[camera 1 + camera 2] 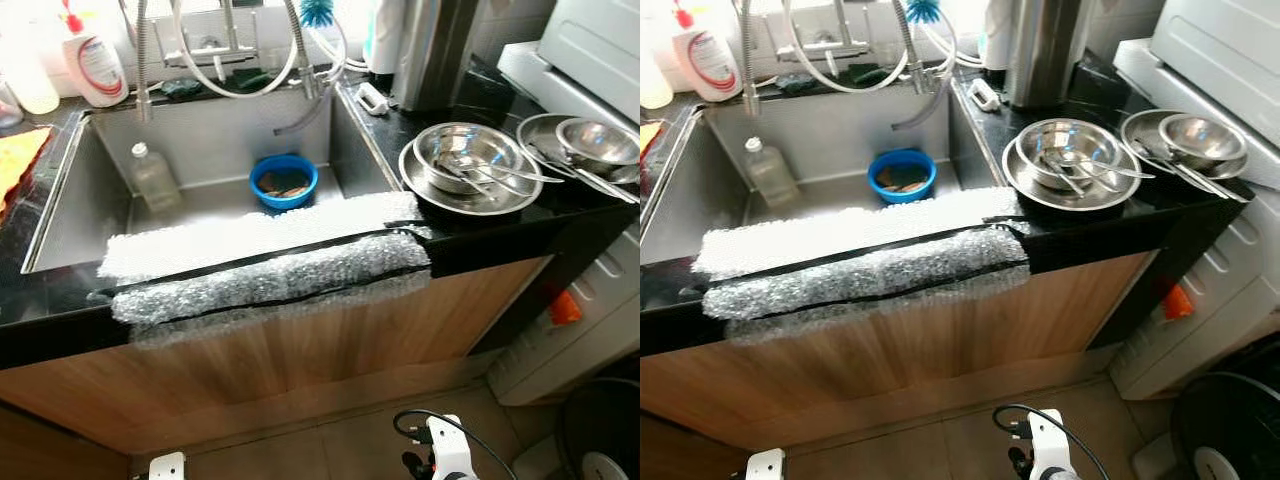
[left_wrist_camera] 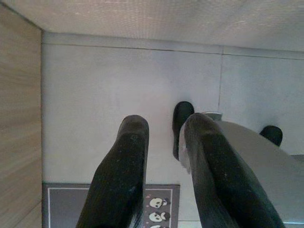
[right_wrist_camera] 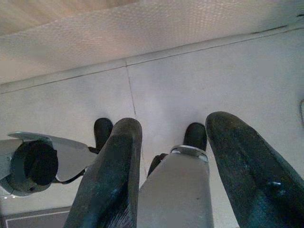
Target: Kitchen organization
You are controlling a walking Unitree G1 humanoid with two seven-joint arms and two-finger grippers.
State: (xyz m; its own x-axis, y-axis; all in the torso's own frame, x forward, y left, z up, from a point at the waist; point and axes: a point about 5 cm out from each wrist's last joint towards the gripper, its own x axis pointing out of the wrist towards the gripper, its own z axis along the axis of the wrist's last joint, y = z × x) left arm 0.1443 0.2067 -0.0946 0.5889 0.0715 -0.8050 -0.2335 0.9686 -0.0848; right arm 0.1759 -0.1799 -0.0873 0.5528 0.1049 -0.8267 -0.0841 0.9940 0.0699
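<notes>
Doesn't look like much organizing has happened yet. Both arms hang idle over the floor, left gripper (image 2: 164, 175) and right gripper (image 3: 190, 180) with fingers apart, holding nothing. Right of the sink (image 1: 60, 215), 2 shiny steel bowl stacks (image 1: 470, 165) hold utensils; a blue bowl (image 1: 284, 181) sits in the basin.

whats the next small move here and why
Probably raise the right gripper toward the steel bowls on the counter right of the sink. Both it and the left gripper hang open over the floor, holding nothing, and those stacked dishes sit nearest that arm.
</notes>
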